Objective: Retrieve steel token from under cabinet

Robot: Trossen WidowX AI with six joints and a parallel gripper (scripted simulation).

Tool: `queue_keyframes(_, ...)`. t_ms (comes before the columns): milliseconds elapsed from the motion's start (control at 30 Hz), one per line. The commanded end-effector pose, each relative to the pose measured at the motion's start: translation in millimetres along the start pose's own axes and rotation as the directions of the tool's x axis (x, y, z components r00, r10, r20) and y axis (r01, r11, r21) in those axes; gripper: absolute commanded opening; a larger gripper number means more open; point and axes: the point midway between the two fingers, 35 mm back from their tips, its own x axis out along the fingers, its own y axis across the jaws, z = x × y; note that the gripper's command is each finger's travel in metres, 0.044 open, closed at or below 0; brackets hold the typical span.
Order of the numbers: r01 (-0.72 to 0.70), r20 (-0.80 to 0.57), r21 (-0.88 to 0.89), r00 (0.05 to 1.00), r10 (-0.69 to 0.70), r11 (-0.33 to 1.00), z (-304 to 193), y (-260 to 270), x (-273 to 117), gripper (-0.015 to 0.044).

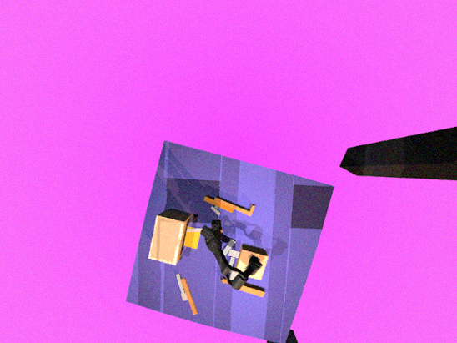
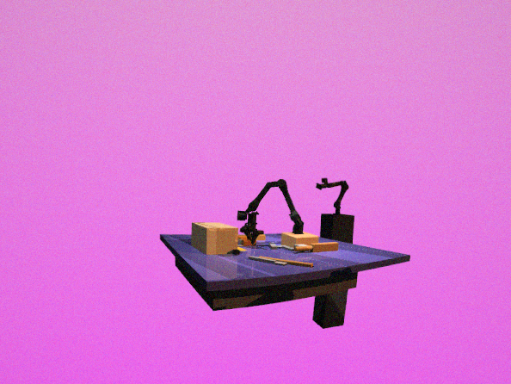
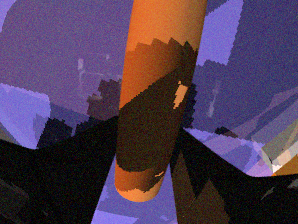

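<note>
The tan cabinet (image 1: 167,240) (image 2: 221,241) stands at the left of the table. The yellow marked area (image 1: 192,239) (image 2: 242,250) lies in front of it. My gripper (image 1: 221,232) (image 2: 253,244) (image 3: 145,127) points down a little way out from the marked area. It is shut on a round orange handle (image 3: 160,30). A pale strip (image 1: 194,230), apparently this tool's shaft, reaches from the gripper over the area's edge to the cabinet front. Its far end is hidden. The steel token cannot be made out in any view.
Orange bars (image 1: 239,209) and a small pale piece (image 1: 215,210) lie to one side. An orange-and-pale strip tool (image 1: 191,297) (image 2: 297,263) lies on the other. Pale pieces (image 1: 233,254) and an orange block (image 1: 254,290) (image 2: 325,246) lie near the arm's wooden base (image 1: 258,272) (image 2: 299,239).
</note>
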Motion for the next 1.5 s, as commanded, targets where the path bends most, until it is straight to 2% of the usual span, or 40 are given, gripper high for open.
queue_keyframes(0, 0.003, 0.0, 0.002, 1.0, -0.003, 1.0, 6, -1, 0, 0.0)
queue_keyframes(1467, 0.003, 0.004, 0.002, 1.0, -0.003, 1.0, 58, -3, -1, 0.0)
